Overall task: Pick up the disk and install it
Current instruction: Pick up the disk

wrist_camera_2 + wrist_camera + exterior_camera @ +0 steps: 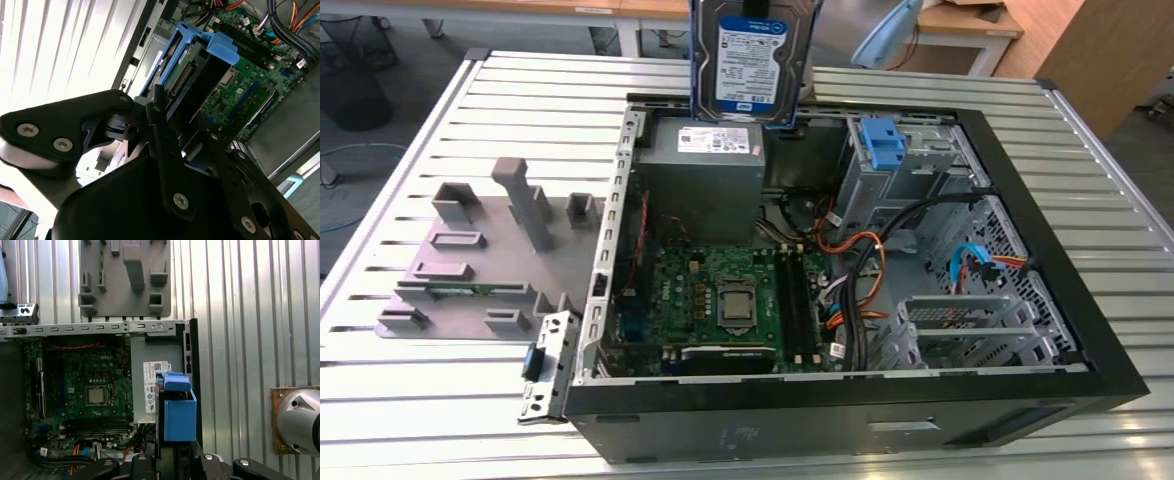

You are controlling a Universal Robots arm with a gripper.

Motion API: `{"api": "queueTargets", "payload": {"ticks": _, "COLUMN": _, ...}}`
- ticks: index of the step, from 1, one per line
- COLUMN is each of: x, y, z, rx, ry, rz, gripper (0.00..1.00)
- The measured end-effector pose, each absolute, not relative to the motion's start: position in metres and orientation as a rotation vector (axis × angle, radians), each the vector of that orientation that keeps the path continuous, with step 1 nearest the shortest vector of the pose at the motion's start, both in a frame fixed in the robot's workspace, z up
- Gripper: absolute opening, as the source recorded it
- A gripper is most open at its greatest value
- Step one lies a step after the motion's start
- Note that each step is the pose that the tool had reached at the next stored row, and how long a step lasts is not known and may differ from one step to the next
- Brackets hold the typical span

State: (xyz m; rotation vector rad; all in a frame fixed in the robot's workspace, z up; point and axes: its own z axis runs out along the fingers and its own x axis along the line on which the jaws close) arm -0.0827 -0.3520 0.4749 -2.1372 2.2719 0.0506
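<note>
I am clamping my claw (182, 120) on the disk (750, 60), with one black finger (162, 145) pressing on either side of it, so the jaws are standing only as far apart as the disk lets them. In both wrist views the disk is reaching away from the claw, out over the open case (1067, 330). Its blue rails (179, 412) are framing it, and its connector (181, 80) is lying bare on the side facing the second wrist view. I am judging it dense and heavy for its size. It is stiff in its metal body, springy only in the plastic rails, smooth enough to slip, and easily hurt by a knock. The grip is across its thickness, with one finger on the label face and the other on the circuit side, not on the connector. In the exterior view the disk is hanging at the top centre of the frame, touching nothing below it. It is standing on end with the label facing the camera, and its long axis is running up and down the frame, leaning slightly. Directly under it the grey power supply (707, 140) is sitting in the case's upper part, and a blue bracket (883, 140) is standing just beside that, toward the exterior view's right. The motherboard (727, 300) is lying lower in the frame, and a grey fixture plate (480, 250) is resting on the slatted table (400, 400) at the exterior view's left.
</note>
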Motion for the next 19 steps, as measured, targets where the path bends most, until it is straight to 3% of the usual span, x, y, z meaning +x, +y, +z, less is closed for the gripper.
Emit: {"api": "queueTargets", "payload": {"ticks": 19, "x": -0.0807, "y": -0.3519, "z": 0.4749, "rx": -2.137, "ry": 2.272, "rz": 0.051, "gripper": 0.35}}
